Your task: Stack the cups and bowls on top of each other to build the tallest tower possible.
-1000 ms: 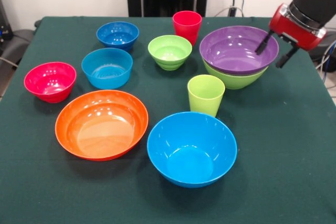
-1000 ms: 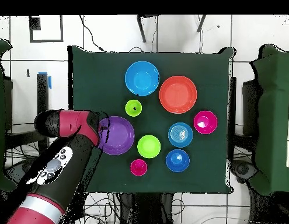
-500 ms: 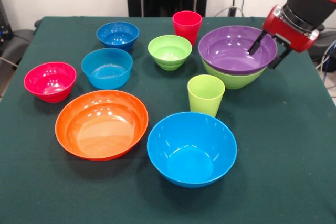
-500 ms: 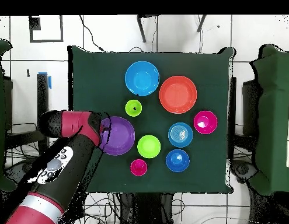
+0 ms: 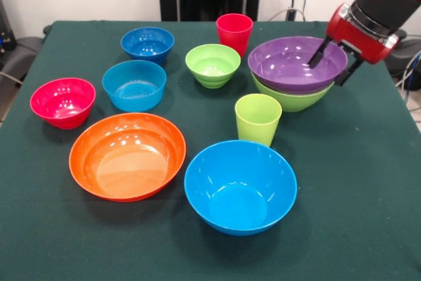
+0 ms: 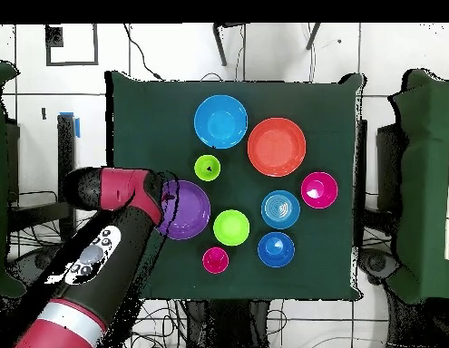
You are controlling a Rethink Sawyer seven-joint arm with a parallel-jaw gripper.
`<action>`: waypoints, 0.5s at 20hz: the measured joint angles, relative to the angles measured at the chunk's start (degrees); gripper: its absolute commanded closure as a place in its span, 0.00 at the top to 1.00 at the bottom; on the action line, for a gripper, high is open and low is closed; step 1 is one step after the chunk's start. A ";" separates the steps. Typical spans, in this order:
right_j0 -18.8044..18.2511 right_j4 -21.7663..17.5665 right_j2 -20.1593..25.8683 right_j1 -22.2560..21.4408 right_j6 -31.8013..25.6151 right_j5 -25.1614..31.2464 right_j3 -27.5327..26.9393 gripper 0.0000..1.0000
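straddling the right-hand rim of the large purple bowl (image 5: 296, 62), in the upper right of the front view, our gripper (image 5: 333, 62) has one finger inside the bowl and one outside; we cannot tell whether it has pinched the rim. the purple bowl sits nested in the large lime-green bowl (image 5: 293, 100), and this pair is all the tower we have.

we judge the chief risk to be a one-sided hold: lifted by one edge, a wide glossy bowl may tip, slip out, or drag the green bowl under it along. either could knock the lime-green cup (image 5: 258, 118) just in front, or the red cup (image 5: 234, 31) just to the upper left.

everything else lies apart on the table (image 5: 368, 182): the small lime-green bowl (image 5: 212, 64), dark blue bowl (image 5: 147, 43), small light blue bowl (image 5: 133, 84), pink-red bowl (image 5: 62, 101), orange bowl (image 5: 127, 154) and large light blue bowl (image 5: 240, 185). a sliding purple bowl would reach the small green one first.
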 measured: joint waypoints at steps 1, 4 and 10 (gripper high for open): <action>-0.60 0.00 0.24 -0.57 0.00 0.00 0.12 1.00; -2.57 -0.01 0.95 -2.16 0.00 0.01 0.44 1.00; -7.40 -0.02 2.54 -5.34 0.00 0.01 0.65 1.00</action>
